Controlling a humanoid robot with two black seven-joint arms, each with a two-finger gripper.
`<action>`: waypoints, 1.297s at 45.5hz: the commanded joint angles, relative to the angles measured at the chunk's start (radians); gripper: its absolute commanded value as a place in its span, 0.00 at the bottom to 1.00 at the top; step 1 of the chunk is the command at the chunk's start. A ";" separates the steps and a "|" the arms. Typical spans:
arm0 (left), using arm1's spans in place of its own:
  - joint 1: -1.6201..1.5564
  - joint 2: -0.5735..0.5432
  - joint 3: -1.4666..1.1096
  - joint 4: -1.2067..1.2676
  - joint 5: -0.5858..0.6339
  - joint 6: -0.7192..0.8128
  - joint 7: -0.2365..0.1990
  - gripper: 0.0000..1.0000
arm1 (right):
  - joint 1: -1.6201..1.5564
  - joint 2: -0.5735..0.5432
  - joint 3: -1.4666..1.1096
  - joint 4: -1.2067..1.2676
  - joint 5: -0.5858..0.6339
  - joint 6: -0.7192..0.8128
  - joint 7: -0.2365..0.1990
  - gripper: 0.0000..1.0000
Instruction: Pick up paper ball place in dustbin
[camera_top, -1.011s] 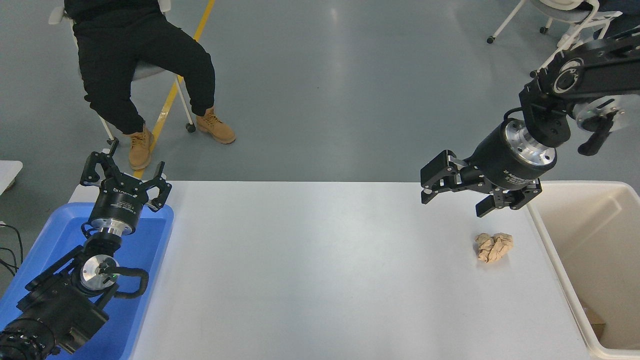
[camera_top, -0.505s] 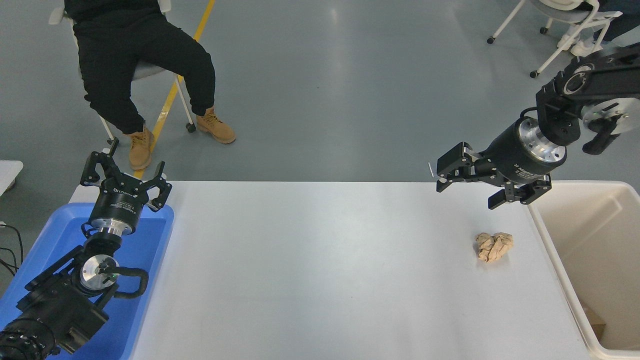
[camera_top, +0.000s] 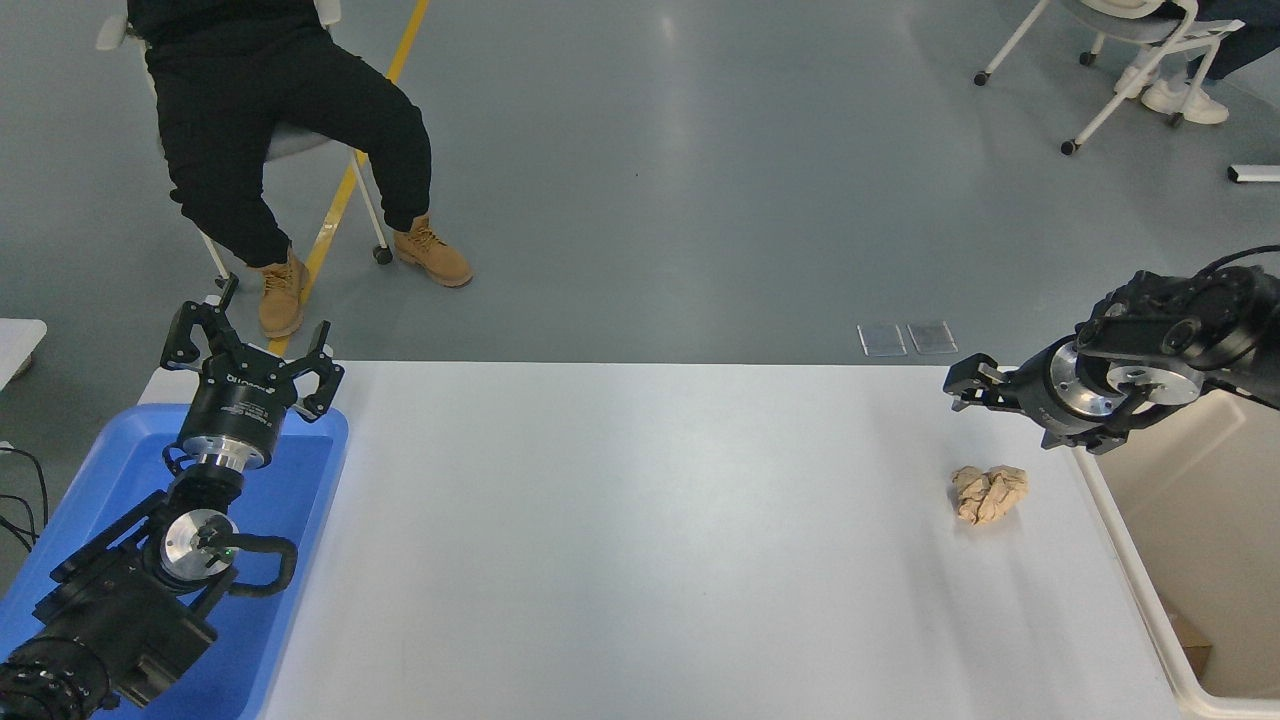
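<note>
The paper ball (camera_top: 988, 494), a wrinkly tan wad, lies on the white table (camera_top: 640, 540) near its right end. The cream dustbin (camera_top: 1200, 530) stands right of the table, its rim close to the ball. My right gripper (camera_top: 1020, 415) comes in from the right edge, low over the table's far right corner, pointing mostly down. It is open and empty, above and just behind the ball, not touching it. My left gripper (camera_top: 250, 350) is parked open at the lower left over the blue tray.
A blue shallow tray (camera_top: 290, 480) sits at the table's left end under my left arm. A person (camera_top: 270, 130) sits on a chair beyond the table's far left. A brown scrap (camera_top: 1188, 640) lies inside the dustbin.
My right arm has swung down and to the right, from high above the table to low beside the dustbin's far corner. The paper ball and the left arm have not moved.
</note>
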 joint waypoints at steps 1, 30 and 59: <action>0.000 0.000 0.000 0.000 0.000 0.000 0.000 0.99 | -0.165 0.032 0.002 -0.104 0.009 -0.154 0.000 1.00; 0.000 0.000 0.000 0.000 0.000 0.000 0.000 0.99 | -0.356 0.081 0.221 -0.178 0.014 -0.450 0.003 1.00; 0.000 0.000 0.000 0.000 0.000 0.000 0.000 0.99 | -0.405 0.113 0.226 -0.183 0.014 -0.520 0.011 0.98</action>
